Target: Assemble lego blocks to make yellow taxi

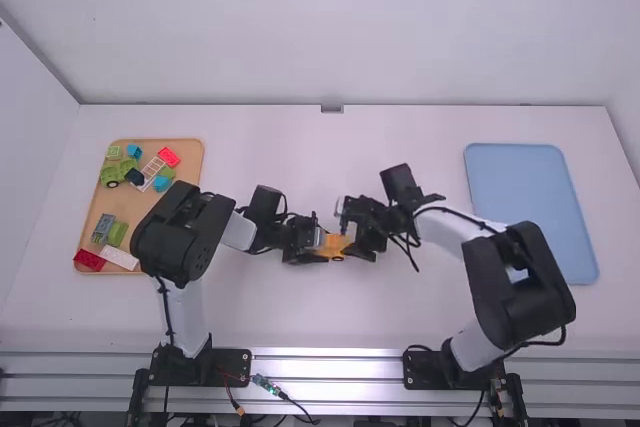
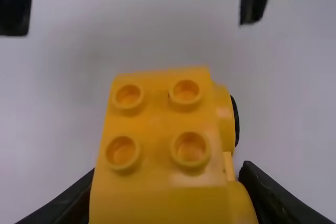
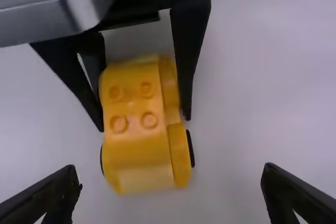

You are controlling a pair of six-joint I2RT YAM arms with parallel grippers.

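While the left gripper (image 2: pixel 170 170) has the yellow car (image 3: pixel 140 145) pinched by its flanks, the right gripper (image 3: pixel 170 174) faces it with fingers spread wide, touching nothing! Down at mid-table the car sits between the two, its long axis running roughly left to right, pointing from the left gripper towards the open right one. That's the line that matters: the wheeled free end, a black tyre (image 3: pixel 190 148) on its side, lies directly to the right gripper's left, just short of its fingers and a touch nearer one than the other. Studs (image 2: pixel 189 149) are bare on top. If a handover or a bracing grip is coming, the right arm looks to need a short slide leftward, recentred first, or one finger could nudge the car askew. The assembly itself looks barely begun.
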